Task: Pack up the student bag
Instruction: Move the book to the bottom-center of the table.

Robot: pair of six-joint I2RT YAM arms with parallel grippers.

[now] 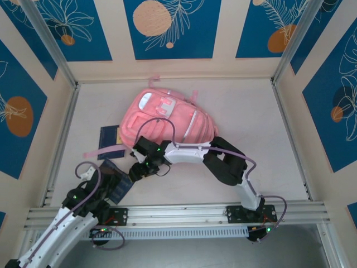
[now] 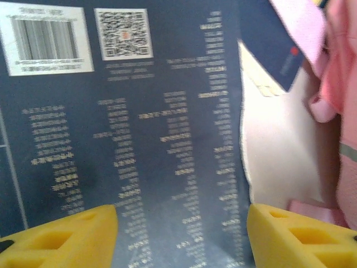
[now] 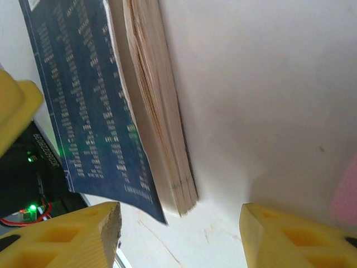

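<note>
The student bag (image 1: 167,117), a large pink backpack, lies flat in the middle of the table; its edge (image 2: 341,72) shows in the left wrist view. A dark blue book (image 1: 118,183) lies at the front left of it. My left gripper (image 2: 181,215) hovers open over this book's back cover (image 2: 139,139), which bears a barcode and a QR code. My right gripper (image 1: 135,172) reaches across from the right. It stands open (image 3: 181,215) just off the book's corner (image 3: 167,167), where the page edges and a drooping cover show. Nothing sits between either pair of fingers.
A second dark blue book (image 1: 110,135) lies against the bag's left side, partly under a pink strap (image 1: 97,152). Metal rails and walls bound the table on all sides. Bare table lies right of the bag.
</note>
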